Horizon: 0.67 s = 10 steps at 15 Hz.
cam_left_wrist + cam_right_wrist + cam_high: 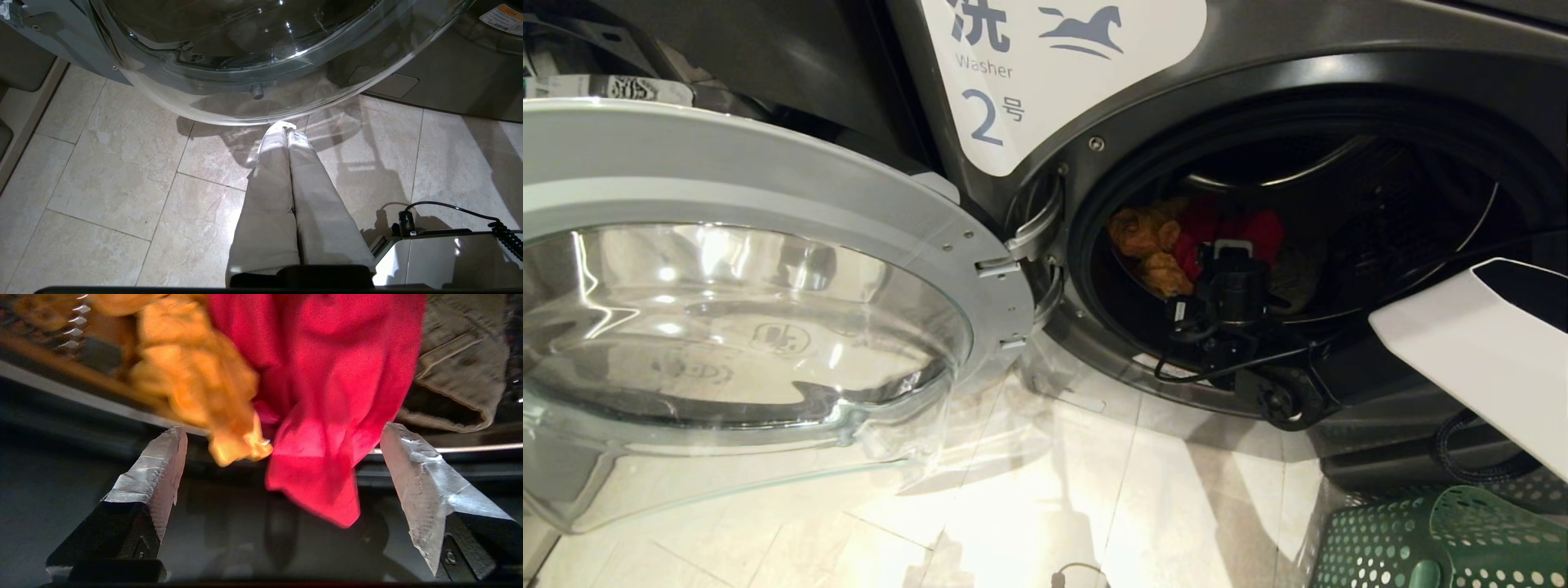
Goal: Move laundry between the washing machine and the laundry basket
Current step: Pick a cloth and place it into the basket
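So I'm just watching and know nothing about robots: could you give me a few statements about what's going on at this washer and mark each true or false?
1. The washing machine door stands open. True.
2. The right gripper has clamped the red garment. False: its fingers stand wide apart, with the red cloth hanging between them, not pinched.
3. A mustard yellow garment lies beside the red one in the drum. True.
4. The left gripper is open and reaching into the drum. False: it is shut and hangs over the floor tiles below the glass door.
5. The laundry basket is piled with clothes. False: no clothes show in the visible part of it.
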{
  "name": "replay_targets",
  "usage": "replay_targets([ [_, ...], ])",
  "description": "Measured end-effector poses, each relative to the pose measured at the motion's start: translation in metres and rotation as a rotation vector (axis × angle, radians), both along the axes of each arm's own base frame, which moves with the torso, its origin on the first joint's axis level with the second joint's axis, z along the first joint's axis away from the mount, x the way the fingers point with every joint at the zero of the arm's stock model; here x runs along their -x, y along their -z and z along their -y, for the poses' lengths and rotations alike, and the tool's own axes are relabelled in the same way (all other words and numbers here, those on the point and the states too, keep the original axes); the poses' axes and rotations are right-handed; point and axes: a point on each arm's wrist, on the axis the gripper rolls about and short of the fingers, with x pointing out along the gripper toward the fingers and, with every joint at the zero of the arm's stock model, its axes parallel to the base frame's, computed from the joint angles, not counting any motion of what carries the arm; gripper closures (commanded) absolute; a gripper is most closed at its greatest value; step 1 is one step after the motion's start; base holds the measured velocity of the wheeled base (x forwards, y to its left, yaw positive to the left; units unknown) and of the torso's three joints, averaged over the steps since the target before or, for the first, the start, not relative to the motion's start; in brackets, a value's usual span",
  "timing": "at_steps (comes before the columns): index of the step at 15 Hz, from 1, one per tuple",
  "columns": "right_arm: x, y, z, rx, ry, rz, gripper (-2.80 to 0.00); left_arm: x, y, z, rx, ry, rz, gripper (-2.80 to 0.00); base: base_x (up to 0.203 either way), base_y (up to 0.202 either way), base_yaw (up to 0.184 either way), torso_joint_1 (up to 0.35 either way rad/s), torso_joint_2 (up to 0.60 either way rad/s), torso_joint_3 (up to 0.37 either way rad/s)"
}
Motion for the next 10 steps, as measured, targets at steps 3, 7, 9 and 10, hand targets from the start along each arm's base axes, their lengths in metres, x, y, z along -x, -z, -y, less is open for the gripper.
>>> replay_targets([
  [3,-0.007,0.006,0.006,-0.004,0.014,-0.007,-2.8,0.0,0.0,0.0,0.0,0.0,0.0,0.0,0.0,0.0,0.0,0.0,0.0,0.0],
  [7,-0.012,0.017,0.011,0.001,0.003,-0.032,-2.8,0.0,0.0,0.0,0.0,0.0,0.0,0.0,0.0,0.0,0.0,0.0,0.0,0.0],
  [9,-0.013,0.02,0.011,0.001,-0.012,-0.04,-2.8,0.0,0.0,0.0,0.0,0.0,0.0,0.0,0.0,0.0,0.0,0.0,0.0,0.0],
  [10,-0.014,0.02,0.011,0.0,-0.018,-0.039,-2.8,0.0,0.0,0.0,0.0,0.0,0.0,0.0,0.0,0.0,0.0,0.0,0.0,0.0],
])
